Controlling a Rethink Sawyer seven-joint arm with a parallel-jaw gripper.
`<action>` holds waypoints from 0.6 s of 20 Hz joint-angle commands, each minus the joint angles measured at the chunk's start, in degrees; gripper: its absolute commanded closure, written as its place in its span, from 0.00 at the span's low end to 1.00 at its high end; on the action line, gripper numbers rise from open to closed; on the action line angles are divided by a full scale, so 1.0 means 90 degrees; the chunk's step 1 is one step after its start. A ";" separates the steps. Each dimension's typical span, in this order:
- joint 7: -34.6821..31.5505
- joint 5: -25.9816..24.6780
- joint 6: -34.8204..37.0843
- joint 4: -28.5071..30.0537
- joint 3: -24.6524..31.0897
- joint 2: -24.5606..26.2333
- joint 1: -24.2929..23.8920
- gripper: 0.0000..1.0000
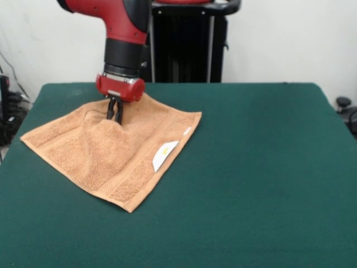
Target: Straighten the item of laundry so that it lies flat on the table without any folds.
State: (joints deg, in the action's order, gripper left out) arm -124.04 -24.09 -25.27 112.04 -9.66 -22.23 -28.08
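Hand towel (106, 153) lies on the green bench (262, 167), toward the picture's left half, turned so it reads as a diamond: one corner points at the near edge, one at the left, one at the right near the bench's middle. White label (164, 156) sits on the right-hand edge, folded onto the cloth.

The tool (115, 118) hangs at a tilt from the red arm (120, 42) over the towel's far corner. We read its tips as clenched on a pinch of terry, since the cloth rises to a small peak right at them. The contact is dark and narrow, so this is our best reading and not a certainty.

From that peak a soft ridge runs down toward the near corner. The bulk of the towel lies nearer the camera and to the left of the tool.

We judge the flattening pull should go away from that bulk, toward the bench's far edge.
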 commanded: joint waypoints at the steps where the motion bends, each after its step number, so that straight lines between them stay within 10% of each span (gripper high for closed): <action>1: -0.1144 0.0550 0.1687 0.0872 0.1356 0.0972 0.0315 1.00; 12: -0.1423 0.1529 0.1261 0.0974 0.1495 0.0994 0.0750 1.00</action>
State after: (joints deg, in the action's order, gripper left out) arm -124.04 -14.33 -25.27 114.21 -9.63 -22.29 -26.55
